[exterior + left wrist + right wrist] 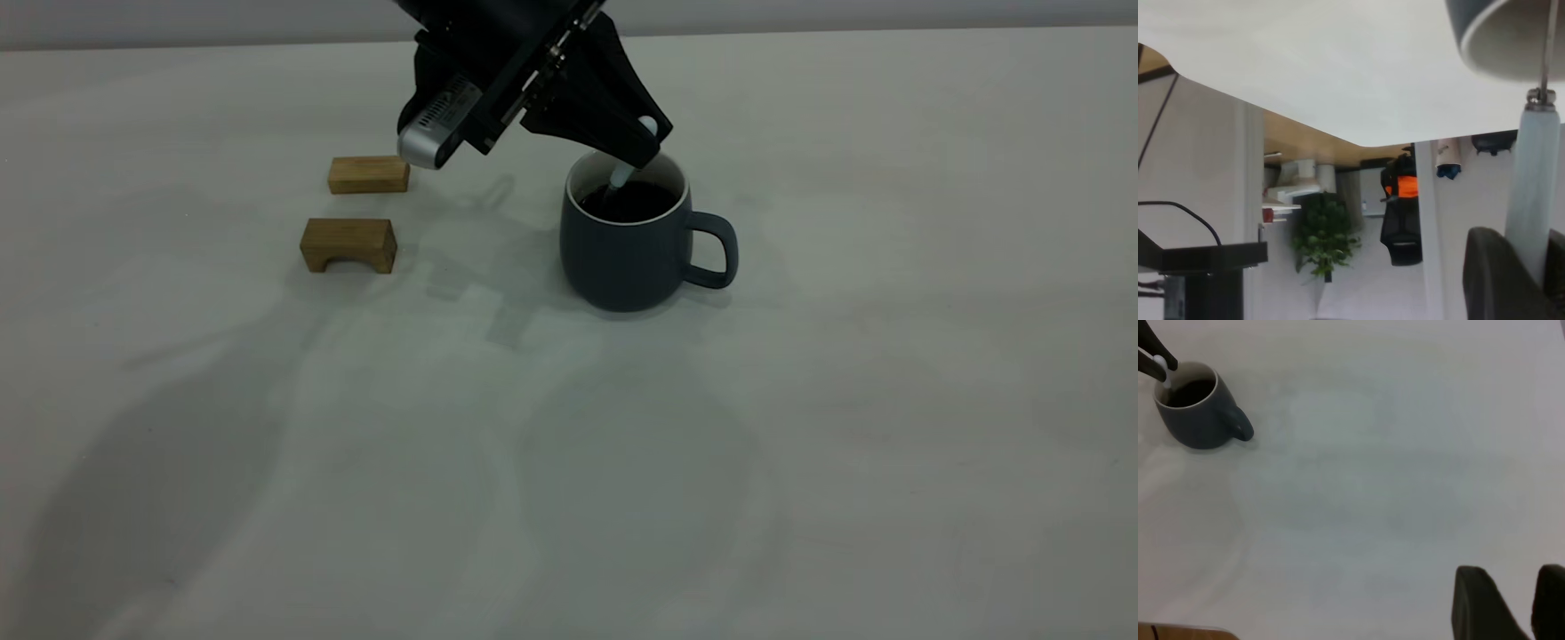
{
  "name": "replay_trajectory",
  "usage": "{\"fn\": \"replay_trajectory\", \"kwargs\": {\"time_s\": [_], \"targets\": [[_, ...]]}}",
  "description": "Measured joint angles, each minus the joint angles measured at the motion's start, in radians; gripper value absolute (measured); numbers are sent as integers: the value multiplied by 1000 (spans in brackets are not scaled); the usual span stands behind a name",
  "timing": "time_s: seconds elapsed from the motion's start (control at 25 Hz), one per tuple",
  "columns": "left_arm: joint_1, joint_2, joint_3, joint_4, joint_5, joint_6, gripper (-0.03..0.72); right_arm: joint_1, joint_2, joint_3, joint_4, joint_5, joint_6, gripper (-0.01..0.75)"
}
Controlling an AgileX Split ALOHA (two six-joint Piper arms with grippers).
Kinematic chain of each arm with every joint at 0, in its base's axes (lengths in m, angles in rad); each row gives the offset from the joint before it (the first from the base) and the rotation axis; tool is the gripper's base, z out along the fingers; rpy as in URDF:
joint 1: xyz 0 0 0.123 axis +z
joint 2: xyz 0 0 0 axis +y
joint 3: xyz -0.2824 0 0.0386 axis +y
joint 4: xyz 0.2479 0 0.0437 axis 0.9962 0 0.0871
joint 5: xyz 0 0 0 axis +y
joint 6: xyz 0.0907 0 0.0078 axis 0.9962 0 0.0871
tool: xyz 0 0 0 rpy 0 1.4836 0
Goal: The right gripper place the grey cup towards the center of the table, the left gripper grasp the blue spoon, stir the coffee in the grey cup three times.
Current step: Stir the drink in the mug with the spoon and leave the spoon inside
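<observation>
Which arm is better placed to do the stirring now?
Left. The left pincer already holds the blue spoon, dipped into the coffee in the grey cup. The right pincer is well away.

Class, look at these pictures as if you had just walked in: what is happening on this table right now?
The left gripper hangs over the grey cup, shut on the pale handle of the blue spoon, whose lower end dips into the coffee. The cup stands upright on the table, its handle on the side away from the two wooden blocks. The right gripper is well clear of the cup, above bare tabletop, holding nothing, its fingers apart.
</observation>
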Motion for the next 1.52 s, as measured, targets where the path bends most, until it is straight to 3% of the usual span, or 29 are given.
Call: {"fn": "replay_trajectory", "kwargs": {"time_s": [0.24, 0.64, 1.0, 1.28, 1.52], "targets": [[-8, 0, 0, -85, 0, 27, 138, 0, 0, 0, 0, 0, 0, 238], [12, 0, 0, 14, 0, 20, 138, 0, 0, 0, 0, 0, 0, 238], [-2, 0, 0, -96, 0, 19, 138, 0, 0, 0, 0, 0, 0, 238], [-10, 0, 0, 16, 0, 22, 138, 0, 0, 0, 0, 0, 0, 238], [14, 0, 0, 23, 0, 20, 161, 0, 0, 0, 0, 0, 0, 238]]}}
